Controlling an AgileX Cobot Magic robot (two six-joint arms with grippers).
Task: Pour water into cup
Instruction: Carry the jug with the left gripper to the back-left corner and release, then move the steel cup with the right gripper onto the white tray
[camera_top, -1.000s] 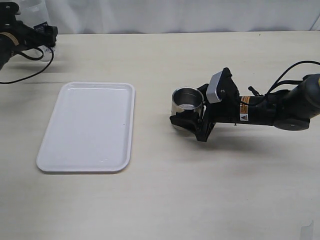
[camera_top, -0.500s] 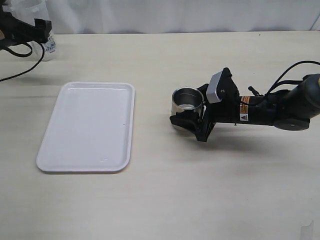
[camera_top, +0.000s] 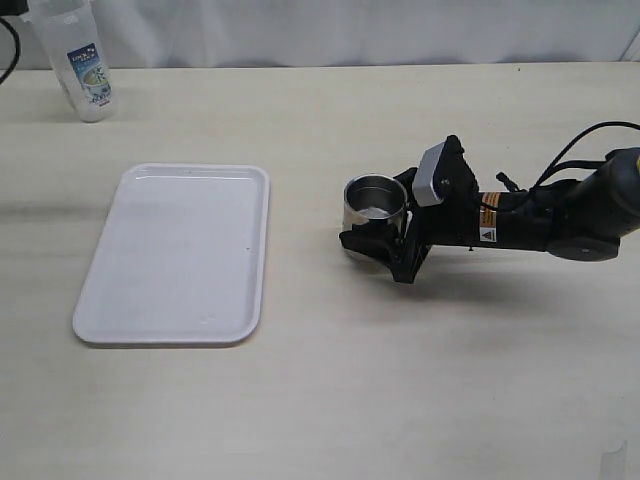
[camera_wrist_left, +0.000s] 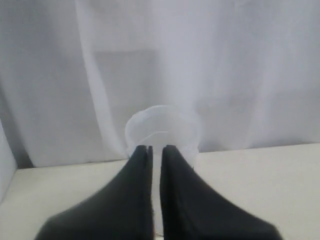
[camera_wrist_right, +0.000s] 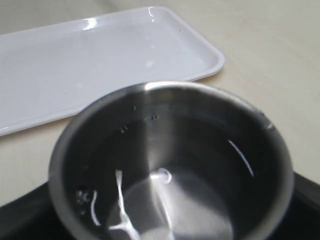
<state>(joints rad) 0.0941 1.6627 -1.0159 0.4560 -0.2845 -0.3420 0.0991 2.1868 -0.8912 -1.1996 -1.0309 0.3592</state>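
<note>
Standing upright, the cup (camera_top: 375, 200) sits pinched inside the right claw (camera_top: 377, 214).

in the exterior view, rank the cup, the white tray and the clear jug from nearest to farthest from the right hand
1. cup: between the fingers of the right hand, right of centre.
2. white tray: lying flat to the left of the cup, apart from it.
3. clear jug: upright in the far left corner, beyond the tray.
</note>
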